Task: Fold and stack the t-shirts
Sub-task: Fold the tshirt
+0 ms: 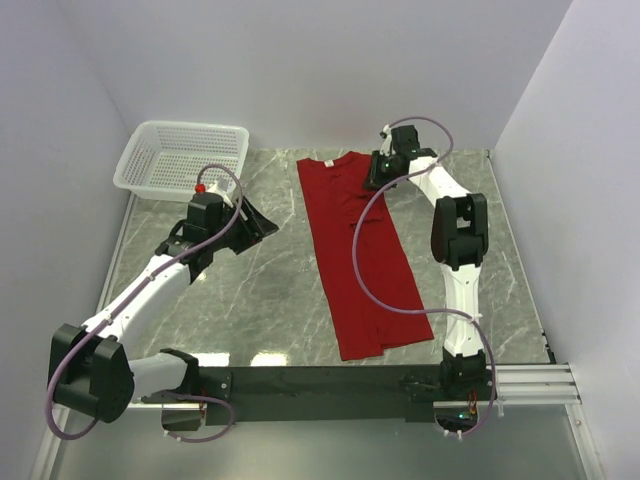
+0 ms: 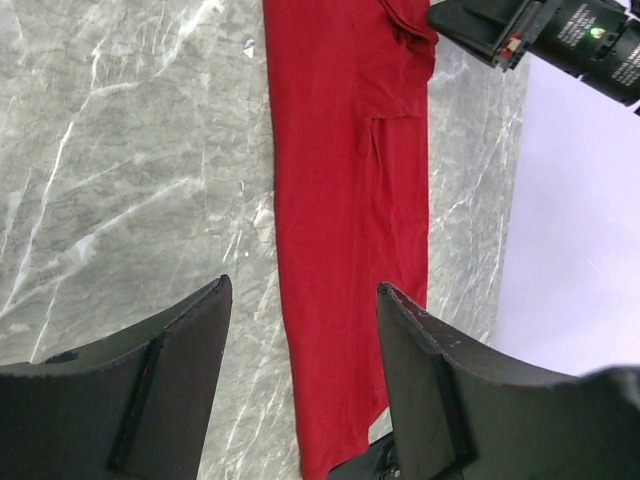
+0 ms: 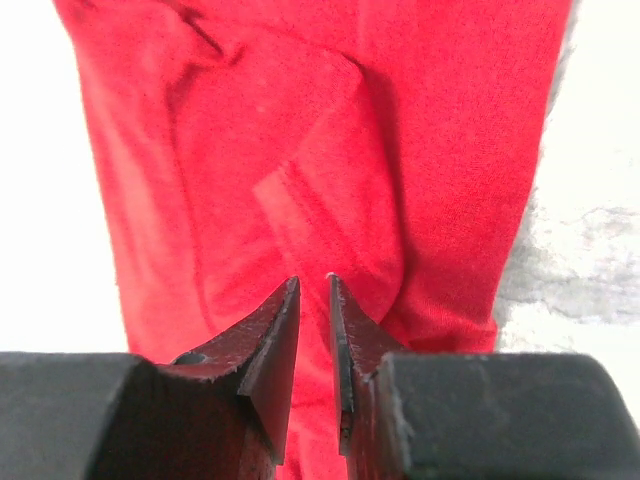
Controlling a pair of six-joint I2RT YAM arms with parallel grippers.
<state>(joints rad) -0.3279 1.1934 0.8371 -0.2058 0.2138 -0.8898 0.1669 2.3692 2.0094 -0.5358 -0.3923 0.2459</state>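
On the right gripper (image 3: 315, 285) the jaws stand almost together, with only a thin slit between the tips. They sit low over the shirt (image 1: 360, 250) at its collar end, by a raised crease. I cannot tell whether any cloth is caught in the slit. On the left gripper (image 2: 303, 285) the jaws are wide apart and hold nothing. It hovers over bare tabletop (image 1: 260, 300), just beside the shirt's left edge.

The shirt lies flat, folded lengthwise into a long strip. It runs from the far middle of the tabletop toward the near right. The basket (image 1: 195, 127) sits well apart in the far left corner.

The main risk, as I judge it, is a shallow pinch. If the right jaws catch only the top layer, lifting would peel the lengthwise fold open instead of carrying the collar end over. With the left jaws off the cloth, a one-sided pull could also drag the strip askew. The right arm's cable (image 1: 357, 262) loops over the shirt and could snag or rumple it as the arm swings.
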